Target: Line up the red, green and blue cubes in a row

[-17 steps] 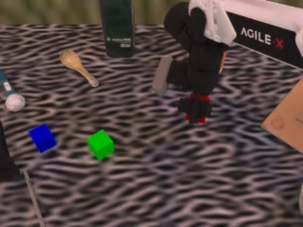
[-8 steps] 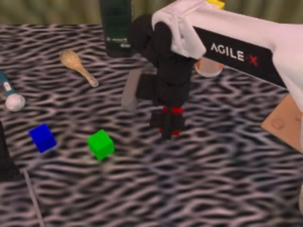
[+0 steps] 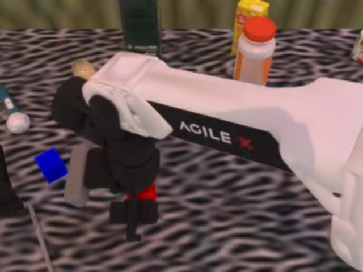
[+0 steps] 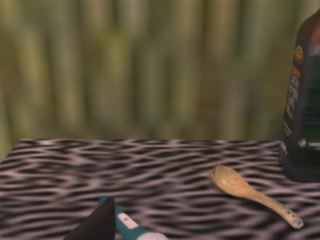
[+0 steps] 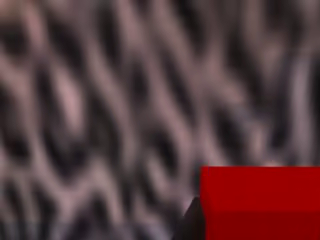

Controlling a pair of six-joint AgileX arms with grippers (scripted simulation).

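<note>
Reaching far across from the tabletop's right side, my right arm [image 3: 227, 122] carries its gripper [image 3: 133, 212] low over the left half of the tabletop [image 3: 238, 226], toward the near edge, and it is clenched on the red cube [image 3: 148, 192], which shows as a red patch between the black fingers. From the right wrist view the red cube [image 5: 260, 202] fills the near corner, with the patterned cloth close beneath it. Just beyond, toward the left edge, the blue cube [image 3: 51, 165] sits on the cloth, apart from the gripper. I cannot see the green cube; the wrist covers that patch. My left arm [image 3: 8, 192] is parked at the left edge, only a dark part of it in view, and I cannot tell how its fingers stand. Farther back near the left edge lies a white-headed tool [image 3: 14, 116], then a wooden spoon [image 4: 250, 191] beside a dark bottle [image 3: 140, 28] at the far edge. An orange-capped bottle [image 3: 255, 51] and a yellow box [image 3: 249, 17] stand along the far edge toward the right.
</note>
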